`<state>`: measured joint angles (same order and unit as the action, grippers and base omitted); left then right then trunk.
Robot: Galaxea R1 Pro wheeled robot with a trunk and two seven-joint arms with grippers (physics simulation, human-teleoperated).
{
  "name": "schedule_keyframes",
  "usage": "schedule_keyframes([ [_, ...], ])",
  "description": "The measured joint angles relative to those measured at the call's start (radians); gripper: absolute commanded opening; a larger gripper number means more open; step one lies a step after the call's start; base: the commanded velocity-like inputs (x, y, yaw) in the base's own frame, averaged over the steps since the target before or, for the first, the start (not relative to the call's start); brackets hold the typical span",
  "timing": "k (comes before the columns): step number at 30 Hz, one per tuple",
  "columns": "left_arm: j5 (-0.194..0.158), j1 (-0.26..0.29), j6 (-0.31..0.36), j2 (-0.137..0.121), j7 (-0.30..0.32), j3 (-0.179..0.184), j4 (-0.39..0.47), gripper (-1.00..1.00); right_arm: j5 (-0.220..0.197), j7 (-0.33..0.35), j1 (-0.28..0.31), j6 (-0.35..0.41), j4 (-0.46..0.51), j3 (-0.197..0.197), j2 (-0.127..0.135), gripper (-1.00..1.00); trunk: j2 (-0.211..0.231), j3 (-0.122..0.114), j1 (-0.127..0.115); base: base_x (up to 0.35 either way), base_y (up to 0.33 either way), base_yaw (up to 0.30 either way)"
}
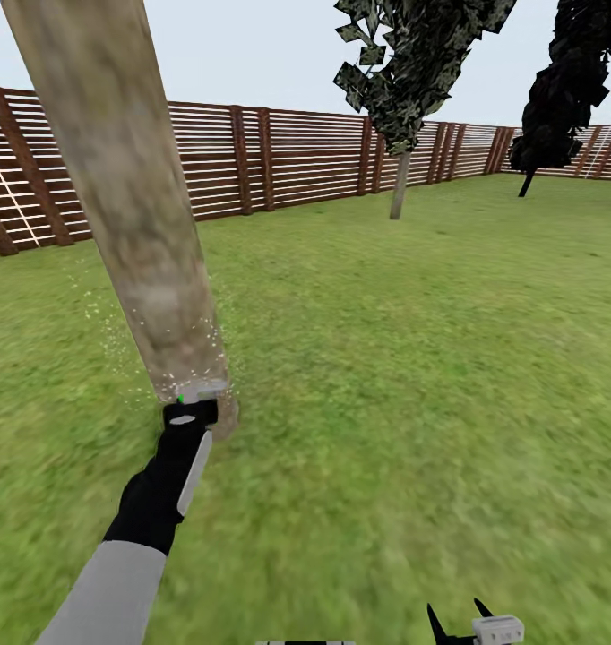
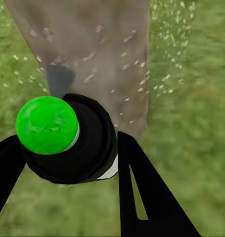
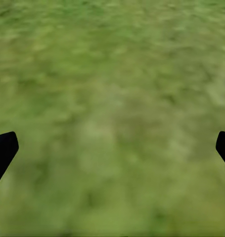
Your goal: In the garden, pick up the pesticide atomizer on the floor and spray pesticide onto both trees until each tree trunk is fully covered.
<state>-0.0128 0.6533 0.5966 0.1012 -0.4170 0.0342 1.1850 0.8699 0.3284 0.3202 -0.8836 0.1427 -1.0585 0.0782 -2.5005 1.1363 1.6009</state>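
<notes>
Firmly between left gripper fingers: pesticide atomizer

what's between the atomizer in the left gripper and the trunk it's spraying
Nothing visible. The left gripper holds the pesticide atomizer close to the base of the tree trunk, with only pale spray specks in the gap between them.

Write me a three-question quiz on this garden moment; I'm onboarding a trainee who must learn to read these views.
1. True or false: the left pincer holds the black green-capped pesticide atomizer.
2. What do the pale droplets speckle? A) brown slatted wooden fence B) thick pale mottled tree trunk C) far thin tree
3. Fill in: the right pincer hangs open over blurry green ____.

Key: 1 true; 2 B; 3 grass.
</notes>
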Motion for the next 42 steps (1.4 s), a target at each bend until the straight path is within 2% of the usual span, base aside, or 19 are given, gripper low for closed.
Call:
schedule_keyframes([
  [1, -0.001, 0.002, 0.012, 0.013, -0.028, 0.020, 0.019, -1.00, 0.000, 0.000, 0.000, 0.000, 0.000, 0.000, 0.000, 1.00, 0.000, 0.000, 0.000, 0.000, 0.000, 0.000],
  [3, 0.000, 0.018, 0.086, 0.024, -0.048, 0.036, 0.063, -1.00, 0.000, 0.000, 0.000, 0.000, 0.000, 0.000, 0.000, 1.00, 0.000, 0.000, 0.000, 0.000, 0.000, 0.000],
  [8, 0.019, 0.043, 0.128, 0.008, -0.052, 0.030, 0.107, -1.00, 0.001, 0.000, 0.000, 0.000, 0.000, 0.001, 0.000, 1.00, 0.000, 0.000, 0.000, 0.000, 0.000, 0.000],
  [12, 0.021, 0.042, 0.134, -0.009, -0.052, -0.059, 0.134, -1.00, 0.001, 0.000, 0.000, 0.000, 0.000, 0.002, 0.000, 1.00, 0.000, 0.000, 0.000, 0.000, 0.000, 0.000],
  [13, 0.016, 0.039, 0.135, -0.022, -0.051, -0.069, 0.134, -1.00, 0.001, 0.000, 0.000, 0.000, 0.000, 0.002, 0.000, 1.00, 0.000, 0.000, 0.000, 0.000, 0.000, 0.000],
  [14, 0.006, 0.037, 0.134, -0.021, -0.049, -0.064, 0.134, -1.00, 0.001, 0.000, 0.000, 0.000, 0.000, 0.002, 0.000, 1.00, 0.000, 0.000, 0.000, 0.000, 0.000, 0.000],
  [15, 0.000, 0.035, 0.140, -0.020, -0.046, -0.041, 0.131, -1.00, 0.001, 0.000, 0.000, 0.000, 0.000, 0.002, 0.000, 1.00, 0.000, 0.000, 0.000, 0.000, 0.000, 0.000],
  [18, -0.013, 0.040, 0.166, -0.018, -0.036, 0.131, 0.123, -1.00, 0.001, 0.000, 0.000, 0.000, 0.000, 0.002, 0.000, 1.00, 0.000, 0.000, 0.000, 0.000, 0.000, 0.000],
  [19, -0.008, 0.042, 0.174, -0.023, -0.011, 0.141, 0.120, -1.00, 0.001, 0.000, 0.000, 0.000, 0.000, 0.002, 0.000, 1.00, 0.000, 0.000, 0.000, 0.000, 0.000, 0.000],
  [20, -0.006, 0.044, 0.200, -0.031, 0.048, 0.131, 0.120, -1.00, 0.001, 0.000, 0.000, 0.000, 0.000, 0.002, 0.000, 1.00, 0.000, 0.000, 0.000, 0.000, 0.000, 0.000],
  [21, 0.003, 0.044, 0.232, -0.047, 0.089, 0.104, 0.124, -1.00, 0.001, 0.000, 0.000, 0.000, 0.000, 0.002, 0.000, 1.00, 0.000, 0.000, 0.000, 0.000, 0.000, 0.000],
  [22, 0.008, 0.045, 0.254, -0.070, 0.123, 0.059, 0.128, -1.00, 0.001, 0.000, 0.000, 0.000, 0.000, 0.002, 0.000, 1.00, 0.000, 0.000, 0.000, 0.000, 0.000, 0.000],
  [23, 0.002, 0.045, 0.270, -0.109, 0.165, -0.002, 0.130, -1.00, 0.001, 0.001, 0.000, 0.000, -0.001, 0.002, 0.000, 1.00, 0.000, 0.000, 0.000, 0.000, 0.000, 0.000],
  [24, 0.017, 0.045, 0.277, -0.137, 0.180, -0.024, 0.131, -1.00, 0.002, 0.001, 0.000, 0.000, -0.001, 0.002, 0.000, 1.00, 0.000, 0.000, 0.000, 0.000, 0.000, 0.000],
  [26, -0.001, 0.043, 0.276, -0.169, 0.230, -0.034, 0.130, -1.00, 0.002, 0.001, 0.000, 0.000, -0.001, 0.003, -0.001, 1.00, 0.000, 0.000, 0.000, 0.000, 0.000, 0.000],
  [27, -0.004, 0.038, 0.273, -0.171, 0.246, -0.034, 0.130, -1.00, 0.001, 0.001, 0.000, 0.000, -0.002, 0.002, -0.001, 1.00, 0.000, 0.000, 0.000, 0.000, 0.000, 0.000],
  [34, -0.001, 0.036, 0.265, -0.128, 0.247, -0.023, 0.125, -1.00, 0.001, 0.001, 0.000, 0.000, -0.002, 0.002, -0.002, 1.00, 0.000, 0.000, 0.000, 0.208, 0.000, 0.000],
  [39, 0.003, 0.031, 0.263, -0.131, 0.247, -0.028, 0.126, -1.00, 0.001, 0.001, 0.000, 0.000, -0.002, 0.002, -0.002, 1.00, 0.000, 0.000, 0.000, 0.027, 0.000, 0.000],
  [42, 0.006, 0.030, 0.263, -0.147, 0.256, -0.066, 0.123, -1.00, 0.001, 0.001, 0.000, 0.000, -0.002, 0.002, -0.002, 1.00, 0.000, 0.000, 0.000, 0.000, 0.000, 0.000],
])
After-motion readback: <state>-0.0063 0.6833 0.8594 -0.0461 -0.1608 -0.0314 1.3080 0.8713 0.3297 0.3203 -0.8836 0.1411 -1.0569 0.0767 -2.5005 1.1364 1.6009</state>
